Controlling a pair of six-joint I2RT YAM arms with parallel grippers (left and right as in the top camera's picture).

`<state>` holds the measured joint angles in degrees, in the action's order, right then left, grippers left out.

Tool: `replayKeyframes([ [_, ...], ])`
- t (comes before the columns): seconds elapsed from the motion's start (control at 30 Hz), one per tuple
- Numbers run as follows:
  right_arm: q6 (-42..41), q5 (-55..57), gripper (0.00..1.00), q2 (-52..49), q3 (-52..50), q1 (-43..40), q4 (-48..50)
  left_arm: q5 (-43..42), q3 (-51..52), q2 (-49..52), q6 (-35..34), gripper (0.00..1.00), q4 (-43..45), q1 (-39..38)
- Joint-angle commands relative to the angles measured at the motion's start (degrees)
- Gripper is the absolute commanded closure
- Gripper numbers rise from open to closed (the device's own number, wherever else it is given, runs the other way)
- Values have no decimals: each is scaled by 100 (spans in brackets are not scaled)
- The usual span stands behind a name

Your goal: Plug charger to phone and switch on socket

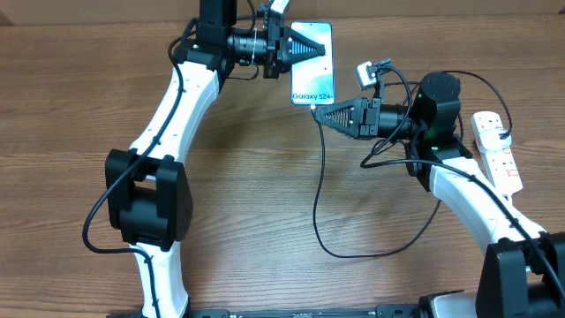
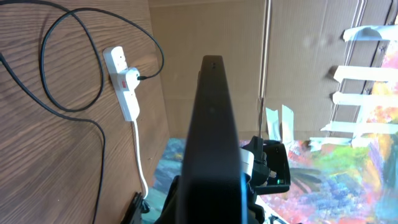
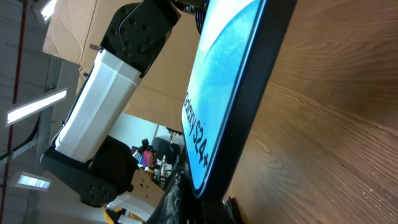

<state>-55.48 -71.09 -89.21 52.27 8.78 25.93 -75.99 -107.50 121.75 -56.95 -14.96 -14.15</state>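
- Nearest you, the charger (image 1: pixel 319 177) lies in a wide loop on the surface (image 1: pixel 265 221), sweeping from 6 o'clock round towards 3 o'clock.
- At 3 o'clock the socket (image 1: pixel 497 152) lies flat by the surface's edge with its red switches (image 2: pixel 124 78) facing up and its white cord (image 2: pixel 140 162) trailing away. The charger's far end meets its side.
- Further in, your right claw (image 1: pixel 323 115) points towards 9 o'clock with its fingers closed together. Its tip is just at the phone's 6 o'clock edge, where the charger's plug end arrives. You cannot tell whether it pinches that plug.
- At 12 o'clock the phone (image 1: pixel 313 79) shows you its lit cyan screen.
- Farthest, your left claw (image 1: pixel 321 49) points towards 3 o'clock, also closed. Its fingers reach over the phone's upper part from the 9 o'clock side. You cannot tell whether they press on it.
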Motion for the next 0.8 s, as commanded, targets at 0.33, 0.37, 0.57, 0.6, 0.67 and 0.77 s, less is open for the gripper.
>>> replayKeyframes([
  [0.33, -332, 1384, 96, 96, 105, 216, 125, -352, -66, -144, -46, 96, -2, -55],
  [0.37, -350, 1427, 96, 96, 105, 216, 155, -354, -66, -144, -44, 96, -2, -55],
  [0.57, -651, 1884, 96, 96, 105, 216, 278, -348, -66, -144, -26, 96, -2, -55],
  [0.6, -678, 1945, 96, 96, 105, 223, 280, -350, -66, -144, -26, 96, -2, -55],
  [0.67, -758, 2083, 96, 96, 105, 269, 280, -348, -66, -144, -26, 96, -2, -55],
  [0.77, -758, 2251, 96, 96, 105, 400, 278, -337, -66, -144, -26, 96, -2, -55],
])
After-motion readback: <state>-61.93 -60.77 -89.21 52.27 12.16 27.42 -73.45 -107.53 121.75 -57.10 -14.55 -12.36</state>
